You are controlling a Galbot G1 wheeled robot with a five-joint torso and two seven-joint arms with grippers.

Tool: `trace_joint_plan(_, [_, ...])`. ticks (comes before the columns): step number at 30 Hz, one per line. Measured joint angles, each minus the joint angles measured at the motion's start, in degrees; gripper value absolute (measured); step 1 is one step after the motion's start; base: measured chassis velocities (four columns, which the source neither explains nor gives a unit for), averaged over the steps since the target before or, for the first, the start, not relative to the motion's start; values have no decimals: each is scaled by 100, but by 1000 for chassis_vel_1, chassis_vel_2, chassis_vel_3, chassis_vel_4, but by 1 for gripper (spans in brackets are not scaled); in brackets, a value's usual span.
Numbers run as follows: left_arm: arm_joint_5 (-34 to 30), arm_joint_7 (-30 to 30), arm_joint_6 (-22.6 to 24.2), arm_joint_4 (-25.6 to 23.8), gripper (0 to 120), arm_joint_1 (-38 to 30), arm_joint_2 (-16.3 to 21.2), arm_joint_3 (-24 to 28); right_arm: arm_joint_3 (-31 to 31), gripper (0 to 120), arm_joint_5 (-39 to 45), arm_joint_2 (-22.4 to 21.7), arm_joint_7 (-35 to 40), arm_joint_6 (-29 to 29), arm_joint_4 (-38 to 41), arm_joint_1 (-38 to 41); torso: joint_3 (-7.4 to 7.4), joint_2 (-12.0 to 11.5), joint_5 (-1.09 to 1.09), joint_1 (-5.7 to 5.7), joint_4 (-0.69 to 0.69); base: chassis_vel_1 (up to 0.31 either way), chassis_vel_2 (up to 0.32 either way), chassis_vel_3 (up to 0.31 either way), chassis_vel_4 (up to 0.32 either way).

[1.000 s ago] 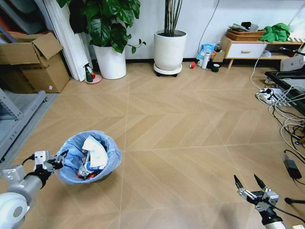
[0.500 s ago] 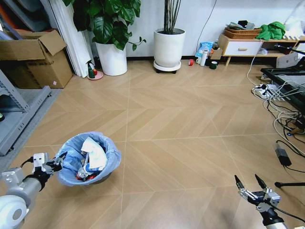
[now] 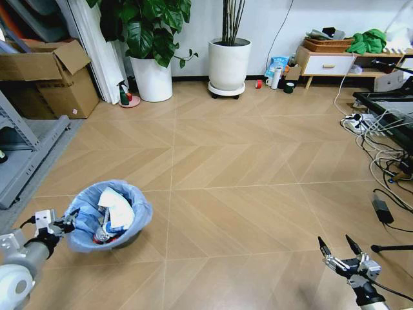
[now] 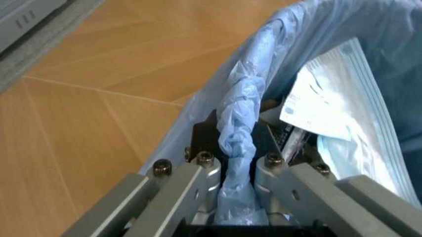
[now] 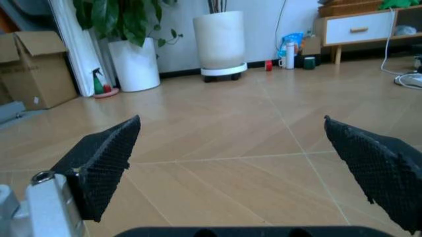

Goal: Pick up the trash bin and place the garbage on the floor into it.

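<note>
The left gripper (image 3: 70, 222) sat low at the robot's left, closed on the near-left rim of the trash bin (image 3: 106, 216). In the left wrist view its two metal fingers (image 4: 204, 173) were drawn tight together, with a twisted fold of the light-blue bag liner (image 4: 238, 123) and the black edge of the bin pinched between them. The bin stood on the wooden floor (image 3: 245, 194), or just above it; which of the two could not be told. It leaned slightly toward the gripper.

Inside the bin lay the garbage (image 3: 115, 206): a white and pale-blue packet uppermost, with smaller dark and red scraps beneath it. In the left wrist view the same packet (image 4: 336, 108) rested against the inner wall of the liner, just beside the pinched fold.

The right gripper (image 3: 342, 253) hung low at the robot's right, well apart from the bin, over bare floor. Its black, textured fingers (image 5: 105, 158) were spread wide, holding and touching nothing.
</note>
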Motion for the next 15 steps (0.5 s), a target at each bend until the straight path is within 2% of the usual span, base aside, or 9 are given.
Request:
trace_joint_plan(2, [-45,-62,31,314,1,-289,157,256,31,100,0,19,-8,0,50,-49,0,0,0,0,-1,0,0,0,0])
trace_joint_plan(3, [-45,-62,31,314,1,-289,157,256,31,100,0,19,-8,0,50,-49,0,0,0,0,-1,0,0,0,0])
trace_joint_plan(7, [-202,-191,126,1016,1,-992,318,956,116,100,-19,72,-10,-7,194,-171,0,0,-3,0,-2,0,0,0,0])
trace_joint_plan(10, [-196,-186,130,1283,1,-1175,308,1095,105,100,-30,48,-7,-28,206,-160,0,0,-2,0,-5,0,0,0,0])
trace_joint_plan(13, [-184,-157,129,1585,1,-1257,259,1095,22,100,-34,-55,21,-87,207,-96,0,0,0,0,2,0,0,0,0])
trace_joint_plan(15, [-201,-152,129,1680,1,-1309,256,1112,19,100,-33,-69,24,-93,205,-95,0,0,-1,0,2,0,0,0,0])
